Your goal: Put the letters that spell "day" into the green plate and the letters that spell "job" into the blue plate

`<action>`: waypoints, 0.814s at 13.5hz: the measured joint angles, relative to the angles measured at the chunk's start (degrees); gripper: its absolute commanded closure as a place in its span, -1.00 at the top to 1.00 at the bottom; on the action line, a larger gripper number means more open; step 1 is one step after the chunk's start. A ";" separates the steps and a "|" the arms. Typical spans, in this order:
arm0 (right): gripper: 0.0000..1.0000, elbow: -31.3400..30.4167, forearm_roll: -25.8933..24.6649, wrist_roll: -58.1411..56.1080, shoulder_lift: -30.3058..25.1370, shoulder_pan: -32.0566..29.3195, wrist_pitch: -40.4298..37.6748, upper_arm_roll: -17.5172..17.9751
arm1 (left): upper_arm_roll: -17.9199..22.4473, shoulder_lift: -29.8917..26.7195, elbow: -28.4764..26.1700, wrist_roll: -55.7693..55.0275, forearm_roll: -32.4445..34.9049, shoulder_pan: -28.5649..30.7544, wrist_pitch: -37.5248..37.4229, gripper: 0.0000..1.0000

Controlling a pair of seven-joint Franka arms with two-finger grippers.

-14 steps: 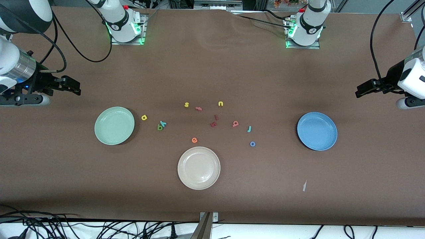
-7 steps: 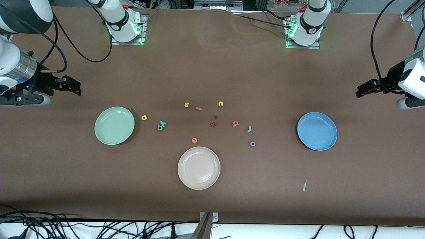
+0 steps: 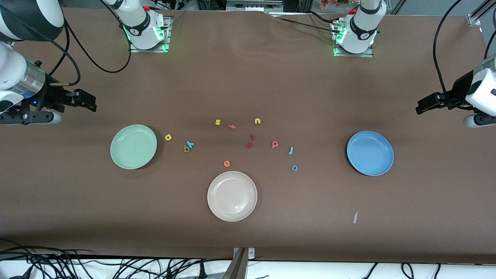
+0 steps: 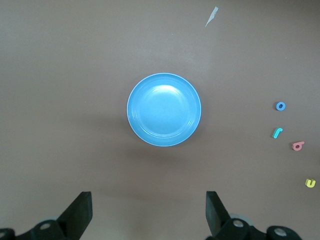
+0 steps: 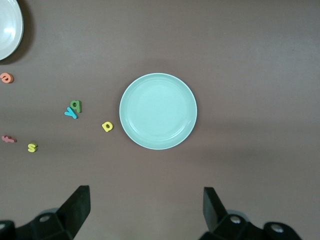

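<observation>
Brown table [image 3: 248, 240]: left gripper [image 4: 147, 212], right gripper [image 5: 145, 210] both wide apart, nothing held.

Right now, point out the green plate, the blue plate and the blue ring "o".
green plate [image 3: 133, 146], front view, middle of its floor.
blue plate [image 3: 370, 153], front view, middle of its floor.
blue ring "o" [image 3: 296, 168], front view, on its band.

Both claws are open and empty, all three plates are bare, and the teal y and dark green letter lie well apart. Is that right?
Not quite. In the right wrist view the teal y and the dark green letter touch, beside the green plate. The rest holds.
</observation>
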 measured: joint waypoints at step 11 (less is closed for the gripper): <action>1.00 -0.03 0.00 0.00 0.03 0.00 -0.03 0.00 | 0.00 0.00 0.00 0.54 0.00 0.20 0.00 1.00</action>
